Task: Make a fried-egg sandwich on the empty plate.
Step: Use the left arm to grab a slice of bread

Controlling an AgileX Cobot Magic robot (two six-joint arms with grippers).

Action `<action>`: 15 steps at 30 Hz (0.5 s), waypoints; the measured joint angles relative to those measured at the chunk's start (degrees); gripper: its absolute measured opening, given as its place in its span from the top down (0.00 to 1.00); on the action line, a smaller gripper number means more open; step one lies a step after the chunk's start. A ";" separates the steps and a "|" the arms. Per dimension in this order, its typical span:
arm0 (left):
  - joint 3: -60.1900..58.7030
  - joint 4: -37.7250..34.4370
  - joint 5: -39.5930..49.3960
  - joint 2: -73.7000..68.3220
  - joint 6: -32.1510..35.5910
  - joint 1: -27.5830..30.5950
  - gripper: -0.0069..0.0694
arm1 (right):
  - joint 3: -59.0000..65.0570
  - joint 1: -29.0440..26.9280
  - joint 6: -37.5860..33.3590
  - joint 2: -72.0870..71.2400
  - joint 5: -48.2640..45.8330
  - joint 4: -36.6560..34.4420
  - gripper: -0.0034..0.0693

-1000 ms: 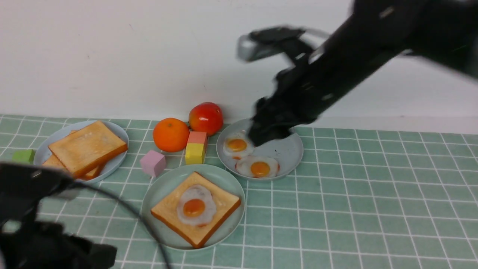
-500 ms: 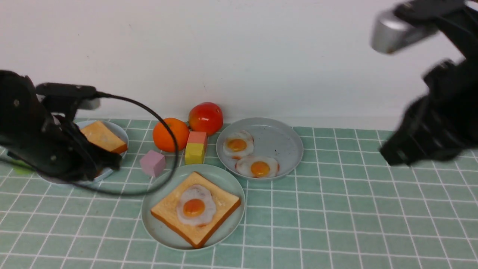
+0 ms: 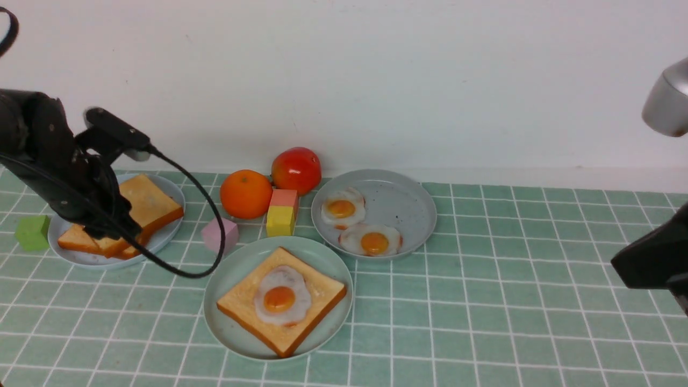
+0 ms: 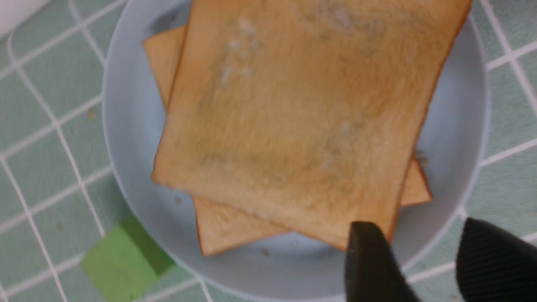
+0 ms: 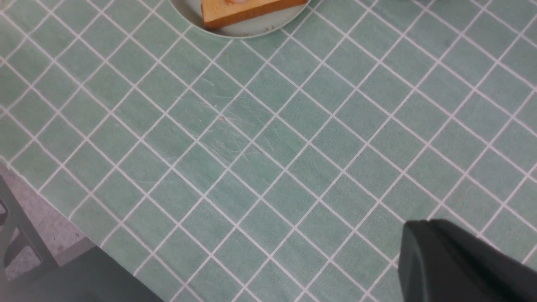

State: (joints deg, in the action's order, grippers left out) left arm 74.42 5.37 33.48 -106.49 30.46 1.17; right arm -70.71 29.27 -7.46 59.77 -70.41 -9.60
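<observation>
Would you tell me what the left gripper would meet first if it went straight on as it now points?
Probably the top toast slice, near its corner: the open left gripper has one finger over that corner and the other over the plate's rim. Depth is unclear; the plate may come first.

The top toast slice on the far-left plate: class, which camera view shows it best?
The left wrist view: the top toast slice fills most of the picture, seen large from above. The front view shows it small and partly hidden behind the left arm. The right wrist view does not show it.
</observation>
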 joint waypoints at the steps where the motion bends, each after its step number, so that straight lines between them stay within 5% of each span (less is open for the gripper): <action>1: 0.00 0.13 -0.53 -0.58 0.87 0.00 0.46 | 0.00 0.00 0.00 0.00 0.05 0.00 0.95; 15: 0.43 5.40 -6.31 -6.83 1.81 0.00 0.51 | 0.06 0.00 0.92 0.00 -0.03 -0.22 0.95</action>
State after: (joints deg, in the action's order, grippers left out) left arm 74.85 10.77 27.17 -113.32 32.26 1.17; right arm -70.65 29.27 -6.53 59.77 -70.44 -9.82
